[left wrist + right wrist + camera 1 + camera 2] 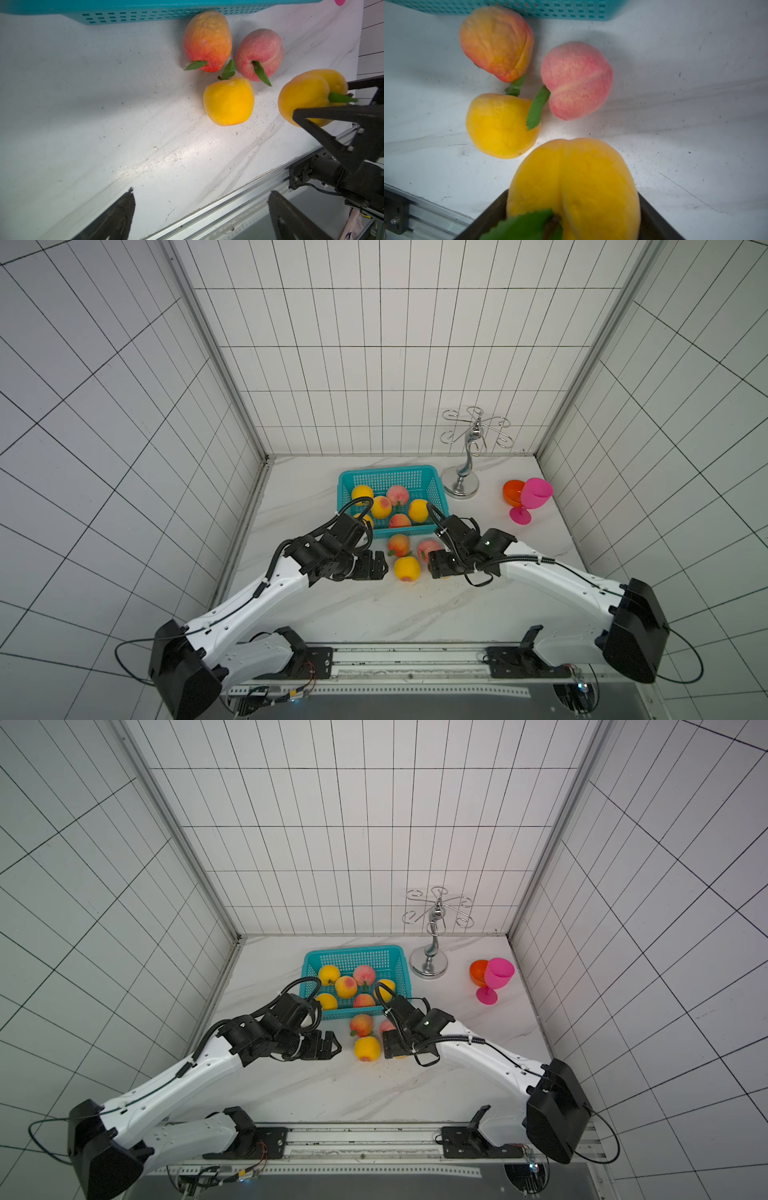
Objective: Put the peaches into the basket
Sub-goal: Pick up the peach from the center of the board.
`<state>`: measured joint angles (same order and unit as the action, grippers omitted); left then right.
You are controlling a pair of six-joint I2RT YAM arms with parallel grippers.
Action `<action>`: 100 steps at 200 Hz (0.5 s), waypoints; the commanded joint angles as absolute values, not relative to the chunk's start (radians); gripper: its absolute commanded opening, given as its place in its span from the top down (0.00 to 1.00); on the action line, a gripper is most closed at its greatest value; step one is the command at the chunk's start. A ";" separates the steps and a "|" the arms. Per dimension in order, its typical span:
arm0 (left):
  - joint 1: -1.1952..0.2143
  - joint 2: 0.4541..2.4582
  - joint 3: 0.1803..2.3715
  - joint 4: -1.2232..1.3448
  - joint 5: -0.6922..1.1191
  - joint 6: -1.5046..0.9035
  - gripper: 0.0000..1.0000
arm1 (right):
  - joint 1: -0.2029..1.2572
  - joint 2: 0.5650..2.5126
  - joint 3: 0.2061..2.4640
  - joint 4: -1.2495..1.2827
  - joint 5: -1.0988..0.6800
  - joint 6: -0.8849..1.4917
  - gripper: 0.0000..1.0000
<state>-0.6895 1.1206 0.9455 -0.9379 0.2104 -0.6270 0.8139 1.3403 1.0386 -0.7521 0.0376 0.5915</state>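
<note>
1. left tool: low over the table, in front of the basket's left corner. In its wrist view the 2 fingers stand wide apart with nothing between them.

2. basket: turquoise, mesh-sided, upright at the rear middle of the table. It contains 6 peaches, a mix of yellow and pink-blushed. 1 yellow one is partly hidden behind the left arm.

3. Loose fruit, 3 pieces, in a tight cluster on the table just in front of the basket:
- red-orange peach, close against the basket's front wall
- pink peach, beside it to the right
- yellow peach, nearest the robot

Their leaves point inward, except the red-orange one's.

4. right tool: just right of the cluster, clamped on the held peach. This peach is yellow, with 1 finger on either side and its leaf toward the wrist camera. Whether it clears the table cannot be told.

5. metal stand: upright, just right of the basket's rear corner.

6. orange goblet and pink goblet: side by side near the right wall, well apart from the fruit.
</note>
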 commanded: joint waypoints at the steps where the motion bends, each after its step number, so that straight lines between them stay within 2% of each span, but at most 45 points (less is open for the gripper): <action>1: -0.681 1.108 0.958 -0.913 0.207 -0.613 0.02 | 0.807 1.359 1.166 -0.826 0.072 0.547 0.18; 69: -0.625 1.096 1.013 -0.884 0.192 -0.563 0.01 | 0.731 1.536 1.530 -0.902 0.036 0.408 0.18; 100: -0.610 1.083 1.034 -0.824 0.127 -0.518 0.01 | 0.692 1.641 1.660 -0.928 0.014 0.345 0.19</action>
<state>-0.6228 1.1095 0.9943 -0.9001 0.1867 -0.5735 0.7238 1.5776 1.5452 -0.8623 0.0368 0.4213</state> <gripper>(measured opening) 0.985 0.819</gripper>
